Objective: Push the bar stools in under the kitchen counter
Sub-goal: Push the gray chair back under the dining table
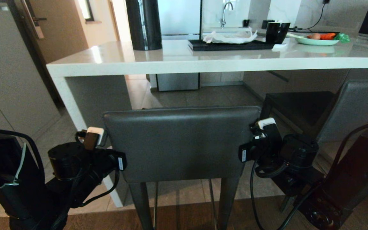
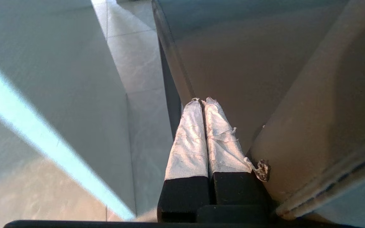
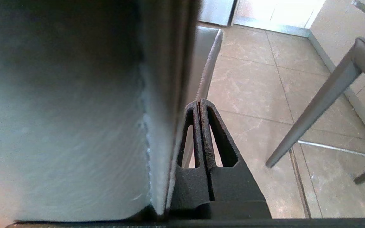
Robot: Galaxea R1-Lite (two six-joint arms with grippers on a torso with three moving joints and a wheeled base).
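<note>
Near bar stool (image 1: pixel 180 143): stands in front of the kitchen counter (image 1: pixel 203 60), its grey leather backrest facing the robot and still on the robot's side of the slab edge; dark legs and a thin metal footrest show below.
Second bar stool (image 1: pixel 347 108): to the right, seat partly beneath the counter top, backrest turned at an angle.
Left gripper (image 2: pixel 201 100): fingers pressed together, holding nothing, lying along the left edge of the near backrest (the fingers are wrapped in white tape).
Right gripper (image 3: pixel 199 103): fingers closed tight and empty, set against the right edge of the same backrest; the second stool's leg and footrest show across the tiled floor (image 3: pixel 258 88).
Counter top: carries a tall black cylinder (image 1: pixel 144 24), a dark tray (image 1: pixel 228 45) with crumpled white paper, a black cup (image 1: pixel 276 32) and a pale green plate (image 1: pixel 318 41) of vegetables.
</note>
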